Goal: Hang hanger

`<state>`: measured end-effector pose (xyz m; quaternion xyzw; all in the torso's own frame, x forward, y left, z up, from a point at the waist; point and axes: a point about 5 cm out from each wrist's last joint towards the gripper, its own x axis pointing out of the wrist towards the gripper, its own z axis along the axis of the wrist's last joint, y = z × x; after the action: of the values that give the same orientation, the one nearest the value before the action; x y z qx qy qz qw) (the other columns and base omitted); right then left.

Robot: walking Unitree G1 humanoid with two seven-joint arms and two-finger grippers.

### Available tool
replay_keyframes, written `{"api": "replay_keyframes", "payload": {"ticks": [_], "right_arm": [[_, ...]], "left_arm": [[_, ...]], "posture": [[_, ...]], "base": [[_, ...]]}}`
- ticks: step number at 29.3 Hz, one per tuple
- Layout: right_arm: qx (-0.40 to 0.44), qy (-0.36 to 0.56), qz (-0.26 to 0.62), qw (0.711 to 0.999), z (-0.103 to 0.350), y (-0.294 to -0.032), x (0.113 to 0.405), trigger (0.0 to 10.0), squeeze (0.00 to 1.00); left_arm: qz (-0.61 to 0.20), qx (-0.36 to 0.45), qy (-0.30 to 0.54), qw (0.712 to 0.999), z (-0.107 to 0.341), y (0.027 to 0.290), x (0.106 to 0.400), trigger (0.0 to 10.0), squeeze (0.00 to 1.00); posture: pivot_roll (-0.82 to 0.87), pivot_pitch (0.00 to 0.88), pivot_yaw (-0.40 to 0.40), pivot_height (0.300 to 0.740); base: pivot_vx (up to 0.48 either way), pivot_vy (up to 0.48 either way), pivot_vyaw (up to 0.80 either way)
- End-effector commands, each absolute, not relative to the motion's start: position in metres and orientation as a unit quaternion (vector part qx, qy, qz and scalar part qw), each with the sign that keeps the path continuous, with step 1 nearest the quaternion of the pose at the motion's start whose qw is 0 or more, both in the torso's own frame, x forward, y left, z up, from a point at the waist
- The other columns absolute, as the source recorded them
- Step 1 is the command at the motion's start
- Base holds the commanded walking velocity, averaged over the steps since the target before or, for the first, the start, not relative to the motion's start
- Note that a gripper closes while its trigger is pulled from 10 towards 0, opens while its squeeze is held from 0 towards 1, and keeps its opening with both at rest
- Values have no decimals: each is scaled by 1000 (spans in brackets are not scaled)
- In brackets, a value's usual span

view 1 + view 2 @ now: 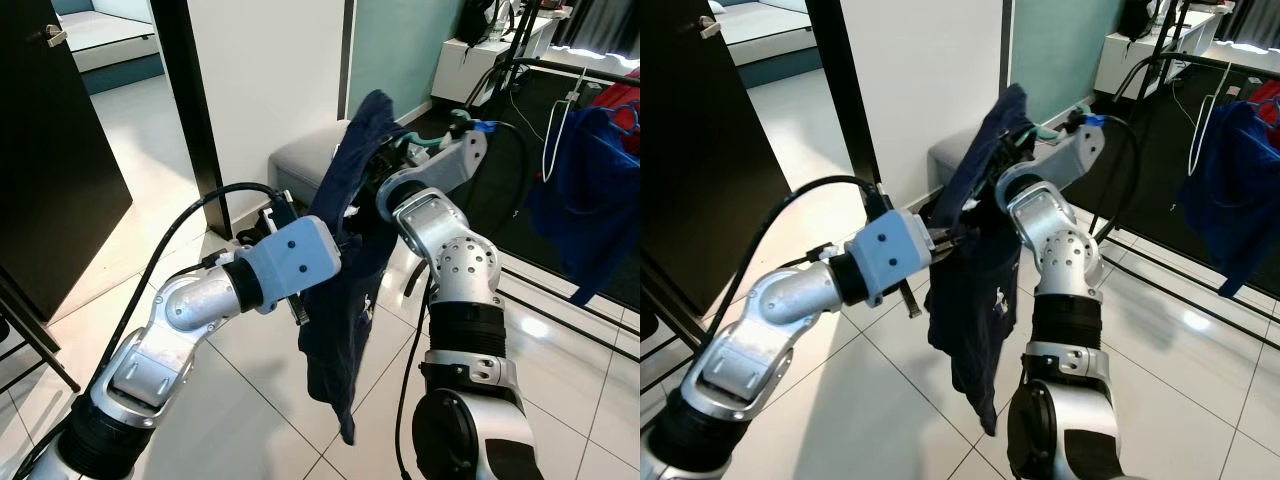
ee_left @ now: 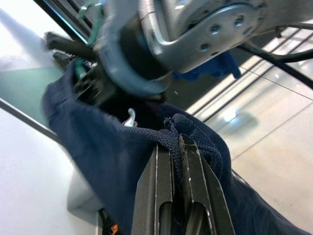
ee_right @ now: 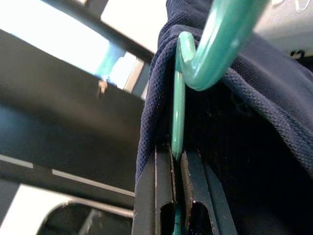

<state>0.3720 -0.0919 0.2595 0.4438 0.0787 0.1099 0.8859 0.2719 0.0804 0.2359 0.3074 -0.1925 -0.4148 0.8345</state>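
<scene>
**2 grippers, 1 floppy shirt on a green hanger**

The robot holds a dark blue shirt (image 1: 345, 270) up in the air in front of its chest, over the white tile floor (image 1: 250, 400). The shirt is on a green hanger (image 3: 178, 112).

The right gripper (image 3: 177, 152) is up high, by the top of the shirt. Its 2 black fingers are pinched tight on the thin green bar of the hanger, with blue cloth bunched right beside them. The left gripper (image 2: 177, 147) is a bit lower and to the left. Its 2 fingers are squeezed together on a fold of the shirt's knit cloth.

The shirt looks soft and light. It droops and will swing and slide when moved. The hanger looks stiff, smooth plastic, so it may slip or twist in a pinch. The best place to hold is the hard bar just under the hook (image 3: 205, 63), so the hook stays free.

A black rail (image 1: 570, 68) stands far off to the right, with a blue garment (image 1: 585, 190) hanging there.
</scene>
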Motion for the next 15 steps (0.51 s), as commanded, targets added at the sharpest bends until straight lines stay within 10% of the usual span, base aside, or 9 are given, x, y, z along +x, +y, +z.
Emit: {"api": "replay_keyframes", "payload": {"ticks": [1, 9, 10, 15], "right_arm": [[407, 99, 148, 896, 258, -80, 367, 10000, 0], [268, 156, 157, 937, 228, -68, 361, 10000, 0], [237, 161, 164, 944, 223, -66, 360, 10000, 0], [203, 161, 171, 951, 220, -65, 359, 10000, 0]], "left_arm": [[-417, 339, -156, 829, 222, 86, 275, 10000, 0], [-424, 349, -126, 826, 209, 88, 272, 10000, 0], [-429, 334, -125, 830, 208, 86, 270, 10000, 1000], [-436, 319, -122, 832, 208, 83, 268, 10000, 1000]], "posture": [[-32, 0, -4, 740], [-23, 0, -14, 740], [-24, 0, -14, 740], [-24, 0, -15, 740]], "base": [[0, 0, 0], [0, 0, 0], [0, 0, 0], [0, 0, 0]]}}
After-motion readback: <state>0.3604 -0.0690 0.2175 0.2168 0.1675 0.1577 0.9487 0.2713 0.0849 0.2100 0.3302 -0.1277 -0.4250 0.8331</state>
